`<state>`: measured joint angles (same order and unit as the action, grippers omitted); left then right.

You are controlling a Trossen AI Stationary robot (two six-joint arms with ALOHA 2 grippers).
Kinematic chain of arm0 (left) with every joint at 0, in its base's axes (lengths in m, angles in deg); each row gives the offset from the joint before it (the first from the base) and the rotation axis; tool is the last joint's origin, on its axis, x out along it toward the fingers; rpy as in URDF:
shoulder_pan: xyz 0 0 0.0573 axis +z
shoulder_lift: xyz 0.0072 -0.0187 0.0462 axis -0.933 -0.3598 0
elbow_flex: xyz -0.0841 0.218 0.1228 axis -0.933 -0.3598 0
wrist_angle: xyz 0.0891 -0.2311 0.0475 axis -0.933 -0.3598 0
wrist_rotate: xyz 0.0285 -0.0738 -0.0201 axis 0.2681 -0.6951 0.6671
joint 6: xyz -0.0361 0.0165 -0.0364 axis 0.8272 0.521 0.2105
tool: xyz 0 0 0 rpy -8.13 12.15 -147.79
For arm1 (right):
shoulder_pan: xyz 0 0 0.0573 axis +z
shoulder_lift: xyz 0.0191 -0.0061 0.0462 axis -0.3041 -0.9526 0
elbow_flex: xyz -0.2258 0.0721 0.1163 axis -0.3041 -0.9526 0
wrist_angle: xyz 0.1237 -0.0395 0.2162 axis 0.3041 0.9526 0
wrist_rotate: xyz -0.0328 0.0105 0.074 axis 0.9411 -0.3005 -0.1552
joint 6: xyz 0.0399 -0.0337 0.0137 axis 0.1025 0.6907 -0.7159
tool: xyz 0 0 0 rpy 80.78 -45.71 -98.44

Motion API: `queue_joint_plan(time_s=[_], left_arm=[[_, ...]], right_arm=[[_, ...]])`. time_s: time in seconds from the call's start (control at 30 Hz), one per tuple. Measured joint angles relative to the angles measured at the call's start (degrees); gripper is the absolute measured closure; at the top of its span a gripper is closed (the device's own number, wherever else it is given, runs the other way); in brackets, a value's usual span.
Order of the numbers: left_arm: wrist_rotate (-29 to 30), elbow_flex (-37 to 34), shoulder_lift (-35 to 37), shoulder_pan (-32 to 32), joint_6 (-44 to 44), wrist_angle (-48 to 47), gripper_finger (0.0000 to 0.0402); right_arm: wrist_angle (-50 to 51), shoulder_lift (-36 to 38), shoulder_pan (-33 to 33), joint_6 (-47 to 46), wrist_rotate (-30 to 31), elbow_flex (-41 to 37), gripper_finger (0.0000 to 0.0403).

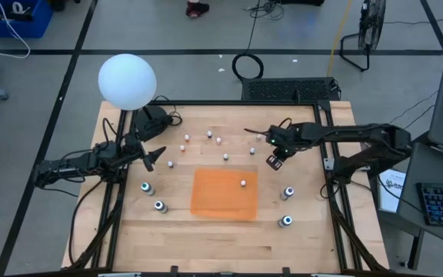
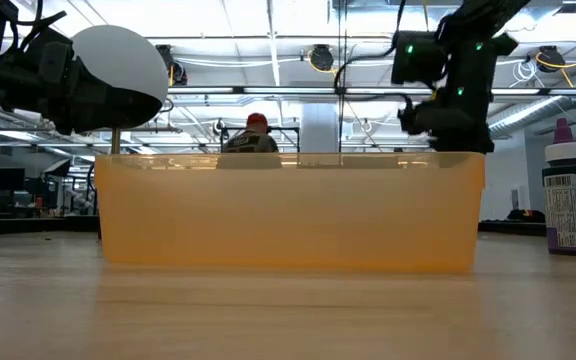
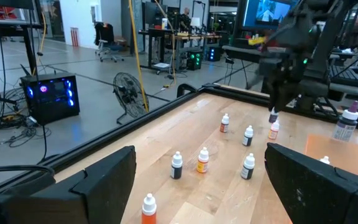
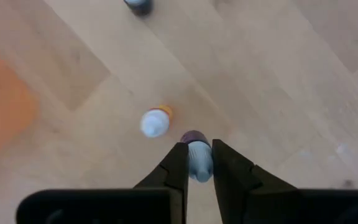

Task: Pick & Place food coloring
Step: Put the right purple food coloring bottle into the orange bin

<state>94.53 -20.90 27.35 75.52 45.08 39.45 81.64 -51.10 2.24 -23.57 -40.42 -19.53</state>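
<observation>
- Two arms are sharing your table point(image 1: 206, 238), and only the right one is working; the left arm is waiting over the table's left side, its left gripper point(image 3: 197, 180) standing wide apart and empty, so it is keeping out of the way of the bottles ahead of it.
- You are looking at the orange bin standing near the middle of the table; one tiny white-topped bottle point(image 1: 243, 183) is already standing in its right part, which suggests the bin is serving as the drop place.
- Four larger grey bottles are standing around the bin's near side: two to its left point(image 1: 146, 188) and point(image 1: 160, 205), two to its right point(image 1: 288, 192) and point(image 1: 285, 221), all apart from the bin.
- Several tiny bottles point(image 1: 209, 134) are scattered on the bare wood on the far side of the bin, well apart from each other, which is leaving room for fingers to come down around one.
- Your right gripper point(image 4: 197, 163) is hanging just past the bin's far right corner, pointing straight down, with its fingers point(image 4: 174, 163) clamped on the white cap of a purple-collared bottle point(image 4: 194, 138); gripping the cap from above is keeping it upright.
- One orange-collared bottle point(image 4: 155, 122) is standing just beside the held one, untouched; you are probably best lifting straight up to avoid toppling it.
</observation>
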Motion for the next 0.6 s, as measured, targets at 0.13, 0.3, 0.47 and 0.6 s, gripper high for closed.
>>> queue_joint_plan(time_s=[0.13, 0.3, 0.47, 0.6], left_arm=[[0.0, -0.01, 0.01, 0.0, 0.0, 0.0, 0.0048], [0.0, -0.01, 0.0, 0.0, 0.0, 0.0, 0.0048], [0.0, -0.01, 0.0, 0.0, 0.0, 0.0, 0.0048], [0.0, -0.01, 0.02, 0.0, 0.0, 0.01, 0.0048]], right_arm=[[0.71, 4.35, 2.85, -2.34, -0.03, 1.61, 0.0366], [-0.37, 5.94, 9.8, -3.53, -0.11, 6.97, 0.0366], [-2.36, 1.67, 18.64, -2.26, 3.33, 15.18, 0.0366], [0.07, -5.96, 23.54, -1.49, 6.03, 24.37, 0.0366]])
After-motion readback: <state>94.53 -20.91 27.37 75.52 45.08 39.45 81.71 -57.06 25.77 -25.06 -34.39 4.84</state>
